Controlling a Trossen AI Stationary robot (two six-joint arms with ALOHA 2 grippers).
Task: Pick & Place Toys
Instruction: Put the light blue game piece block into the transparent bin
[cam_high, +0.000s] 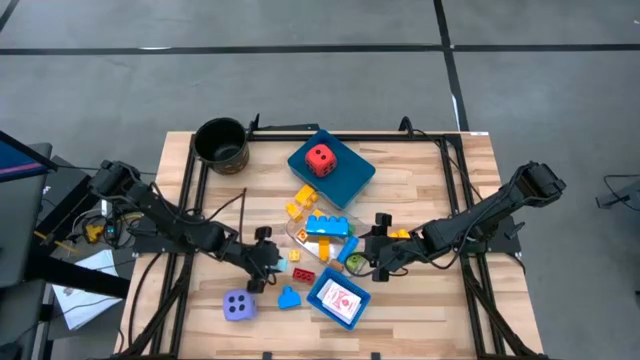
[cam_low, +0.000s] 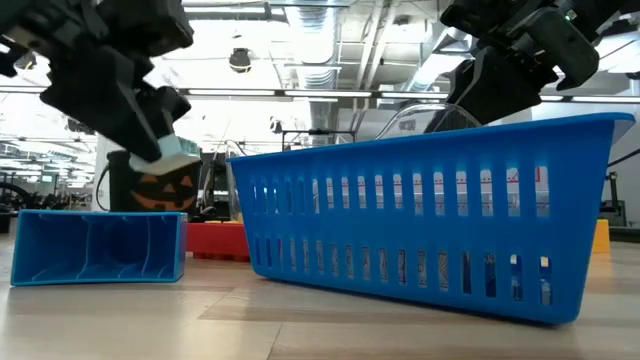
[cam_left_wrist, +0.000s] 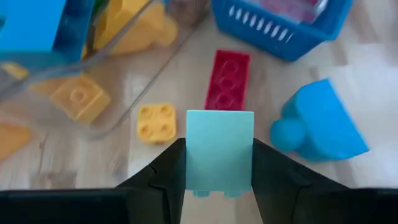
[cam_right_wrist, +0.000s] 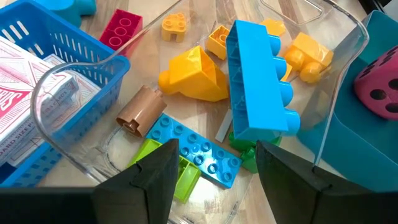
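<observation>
While pale blue brick (cam_left_wrist: 219, 151) sits clamped in my left gripper (cam_high: 262, 268), hovering at table's 7 o'clock, I keep it level, clear red brick (cam_left_wrist: 227, 79), lift gently. Right gripper (cam_high: 381, 258), jaws apart, empty, waits over clear container (cam_right_wrist: 323, 106) at 4 o'clock.

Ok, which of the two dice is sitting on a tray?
The red die, resting on the teal tray at the far side of the table. The lavender die sits on bare wood near the front edge.
</observation>
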